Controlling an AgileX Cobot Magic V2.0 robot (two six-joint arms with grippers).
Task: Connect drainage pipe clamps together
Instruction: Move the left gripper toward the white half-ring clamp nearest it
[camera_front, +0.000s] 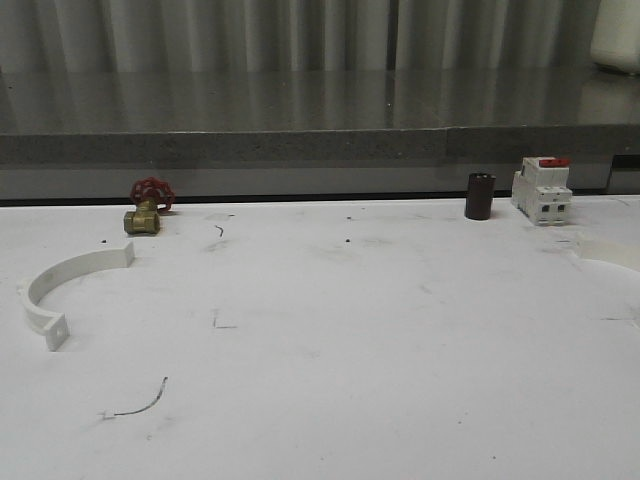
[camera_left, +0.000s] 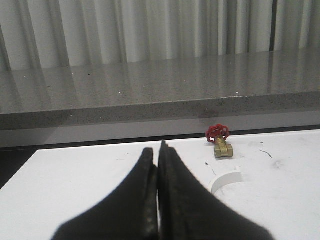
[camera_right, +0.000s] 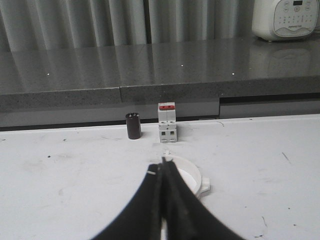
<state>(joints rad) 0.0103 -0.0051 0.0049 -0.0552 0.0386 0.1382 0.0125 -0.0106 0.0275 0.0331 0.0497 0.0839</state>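
On the surface (camera_front: 330, 340), your two clamps sit well apart: one clamp (camera_front: 70, 285) lies at the far left near the brass valve (camera_front: 146, 208), the other clamp (camera_right: 187, 176) at the far right edge, just ahead of your right hand (camera_right: 163, 167). Both hands are clenched on nothing, the left hand (camera_left: 159, 152) hovering near its clamp. Open them before you reach, or the shut tips may shove a clamp away; also the thin bands lie flat, so a grasp could slip and the end tabs could misalign when joining.
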